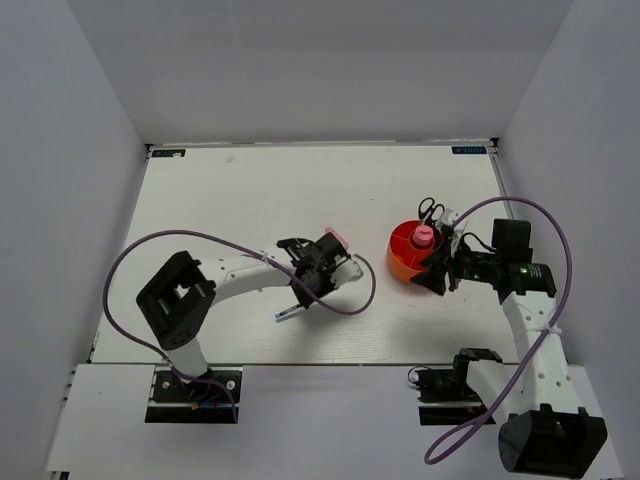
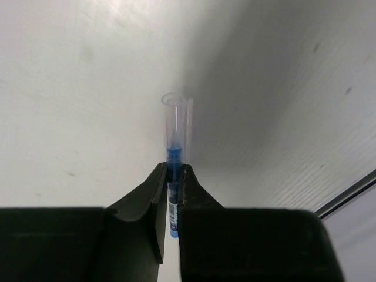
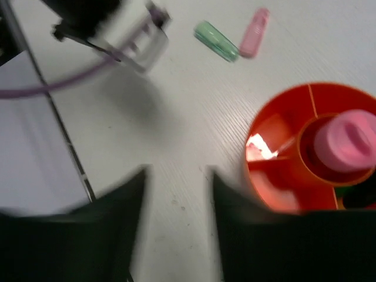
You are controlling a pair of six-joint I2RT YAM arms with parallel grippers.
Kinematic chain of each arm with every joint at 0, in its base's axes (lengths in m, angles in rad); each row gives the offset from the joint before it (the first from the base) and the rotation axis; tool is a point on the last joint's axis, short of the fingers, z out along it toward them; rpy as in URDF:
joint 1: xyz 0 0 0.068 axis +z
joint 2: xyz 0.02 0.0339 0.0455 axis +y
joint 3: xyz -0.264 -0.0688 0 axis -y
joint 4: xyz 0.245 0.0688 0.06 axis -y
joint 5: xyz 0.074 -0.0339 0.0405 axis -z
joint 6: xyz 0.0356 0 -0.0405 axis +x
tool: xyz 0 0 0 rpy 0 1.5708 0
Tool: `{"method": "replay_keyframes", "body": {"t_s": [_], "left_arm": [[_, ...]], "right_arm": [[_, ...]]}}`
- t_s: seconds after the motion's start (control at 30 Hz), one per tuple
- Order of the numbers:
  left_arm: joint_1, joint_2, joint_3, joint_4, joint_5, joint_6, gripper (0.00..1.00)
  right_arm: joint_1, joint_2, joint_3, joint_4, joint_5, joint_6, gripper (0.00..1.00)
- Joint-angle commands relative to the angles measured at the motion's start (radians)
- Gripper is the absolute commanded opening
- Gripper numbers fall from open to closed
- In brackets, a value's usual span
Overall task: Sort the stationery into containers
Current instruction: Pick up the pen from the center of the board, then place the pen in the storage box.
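Observation:
My left gripper (image 2: 175,170) is shut on a thin pen (image 2: 177,117) with a blue body and a clear cap that sticks out past the fingertips. Seen from above, the left gripper (image 1: 308,295) is at mid-table and the pen (image 1: 287,315) pokes toward the near left. The orange-red cup (image 1: 400,262) with inner dividers stands at the right, holding a fat pink tube (image 1: 424,236) and black-handled scissors (image 1: 430,210). My right gripper (image 1: 435,275) is open and empty just near of the cup (image 3: 276,176); its view is blurred. A pink marker (image 3: 254,32) and a pale green marker (image 3: 216,40) lie on the table.
The pink marker (image 1: 336,236) lies right beside the left wrist. A purple cable (image 1: 200,240) loops over the left arm, and another (image 1: 560,240) runs above the right arm. White walls enclose the table on three sides.

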Motion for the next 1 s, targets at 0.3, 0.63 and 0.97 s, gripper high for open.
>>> {"method": "replay_keyframes", "body": {"t_s": [0.3, 0.63, 0.97], "left_arm": [[0.052, -0.237, 0.036, 0.893, 0.162, -0.317, 0.00], [0.064, 0.007, 0.219, 1.140, 0.205, -0.504, 0.00], [0.095, 0.154, 0.196, 1.393, 0.176, -0.667, 0.00]], "right_arm": [[-0.007, -0.030, -0.068, 0.317, 0.493, 0.372, 0.00], [-0.010, -0.044, -0.080, 0.409, 0.865, 0.541, 0.00], [-0.009, -0.045, -0.088, 0.425, 0.892, 0.560, 0.00]]}}
